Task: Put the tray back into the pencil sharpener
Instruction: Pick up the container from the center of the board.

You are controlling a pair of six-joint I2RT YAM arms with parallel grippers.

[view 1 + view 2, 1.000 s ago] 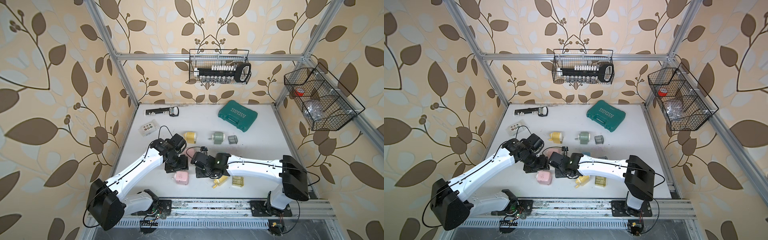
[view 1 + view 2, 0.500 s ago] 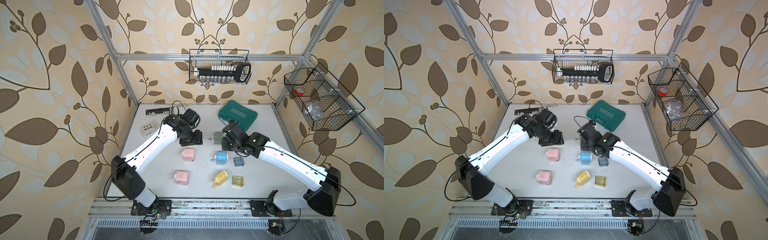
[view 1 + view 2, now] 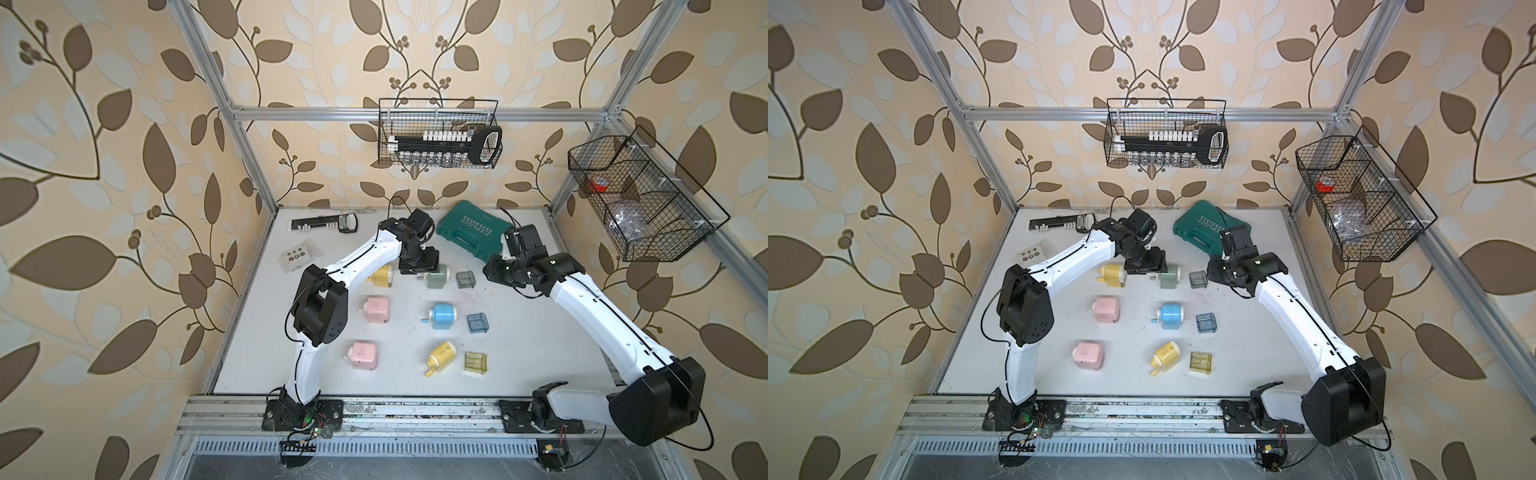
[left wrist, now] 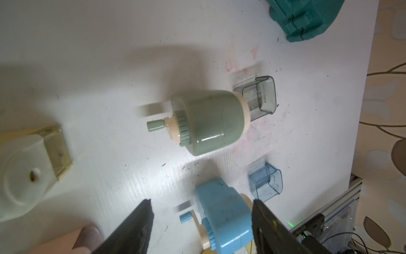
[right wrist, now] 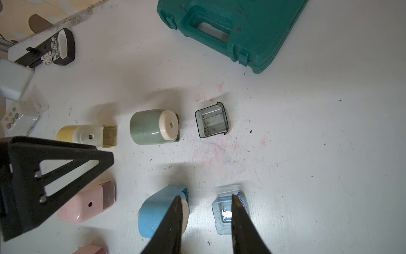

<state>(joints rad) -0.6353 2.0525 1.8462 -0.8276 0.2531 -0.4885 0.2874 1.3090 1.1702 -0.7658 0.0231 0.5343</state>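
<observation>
Grey tray (image 3: 465,279): sat open side up on the worktop (image 3: 540,332), toward the back edge and about midway across, with a few dark specks inside. It was out of its body and nothing had hold of it.
Green sharpener (image 3: 438,277): just beside that tray on the left-edge side, with a small gap between them. The cream face with the pencil hole looked toward the tray and the crank pointed away, so I reckoned this pair was the job.
Left gripper (image 4: 201,205): hung over the green one with its jaws a fair way apart and empty. My guess is it was there to steady the body.
Right gripper (image 5: 206,199): was up off the worktop on the tray's right-edge side, jaws parted, holding nothing. It looked lined up for the pick.
Other loose trays: blue tray (image 3: 477,323) by the blue sharpener (image 3: 443,316), and yellow tray (image 3: 476,362) by the yellow sharpener (image 3: 442,355) nearer the front edge. The layout was the same for each, so grabbing the wrong one would've been easy.
Teal case (image 3: 473,232): by the back edge, and the lid read EXPLOIT.
Socket rail (image 5: 59,46): in the back left corner, and the handle label read GREENER.
Tray moulding: there was tiny raised text on the grey wall, too small to read.
</observation>
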